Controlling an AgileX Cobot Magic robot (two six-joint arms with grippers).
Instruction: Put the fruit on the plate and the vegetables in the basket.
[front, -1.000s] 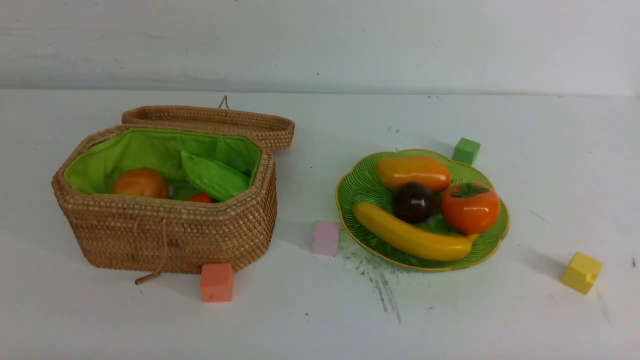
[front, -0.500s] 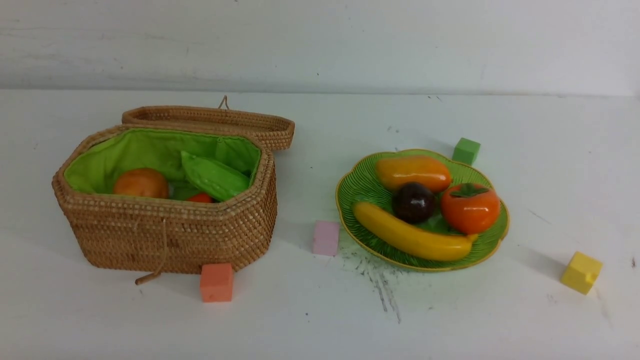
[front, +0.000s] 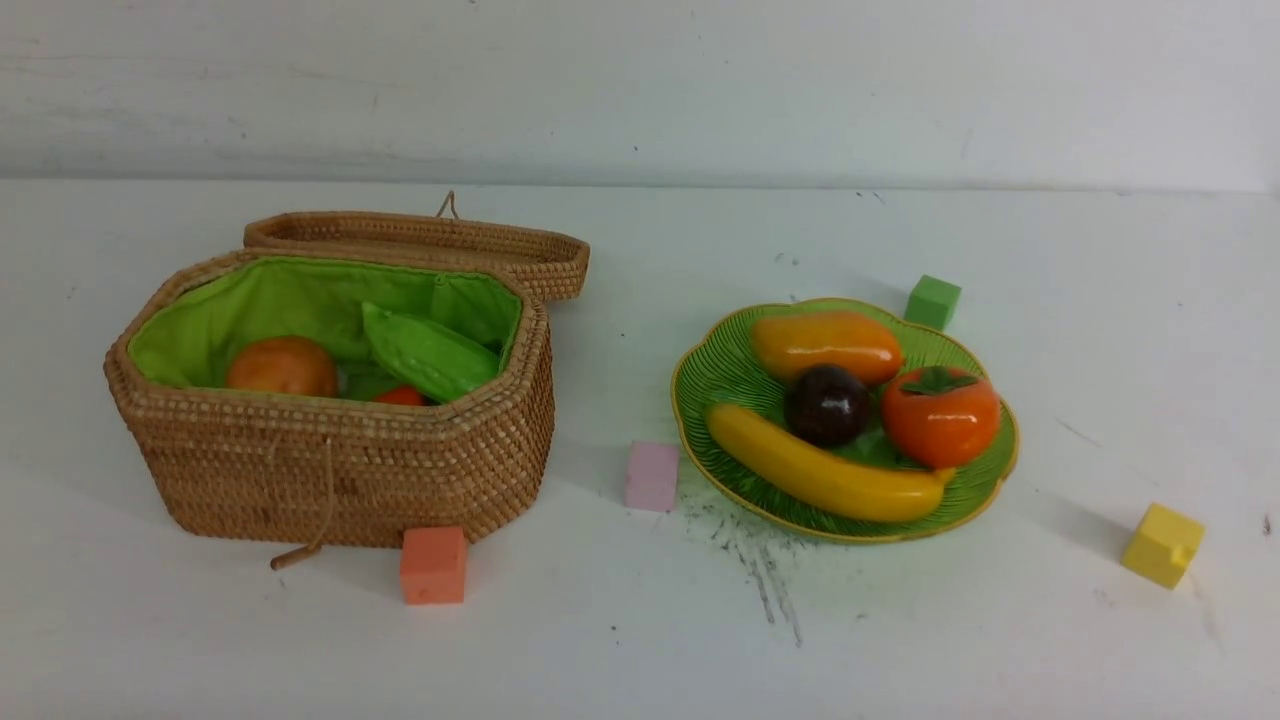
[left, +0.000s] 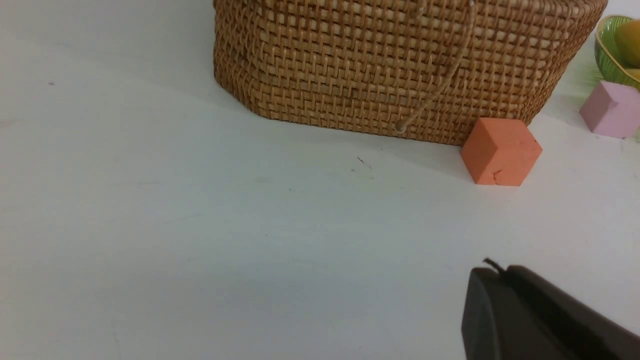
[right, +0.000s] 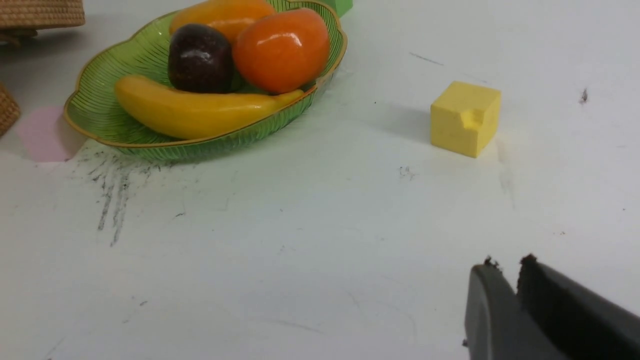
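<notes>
Basket (front: 340, 450) sits on the left of the white table (front: 620, 640), lid (front: 420, 245) swung open behind it. Inside, against the green lining: potato (front: 281, 366) at left, gourd (front: 428, 353) leaning toward the right, chili pepper (front: 401, 396) mostly hidden (only a red tip shows over the rim).

Plate (front: 720, 375) sits to the right of the basket, well apart from it. On it: mango (front: 826, 345) at the far side, mangosteen (front: 826, 404) in the middle, persimmon (front: 939, 415) at right, banana (front: 825, 470) along the near edge.

Foam cubes on the table: orange cube (front: 433, 564) touching the basket's near wall, pink cube (front: 651, 476) just left of the plate, green cube (front: 932, 301) beyond the plate, yellow cube (front: 1162, 544) far right.

Left gripper (left: 492, 272) and right gripper (right: 505, 267) each show only in their own wrist views, low over bare table, jaws together, holding nothing.
</notes>
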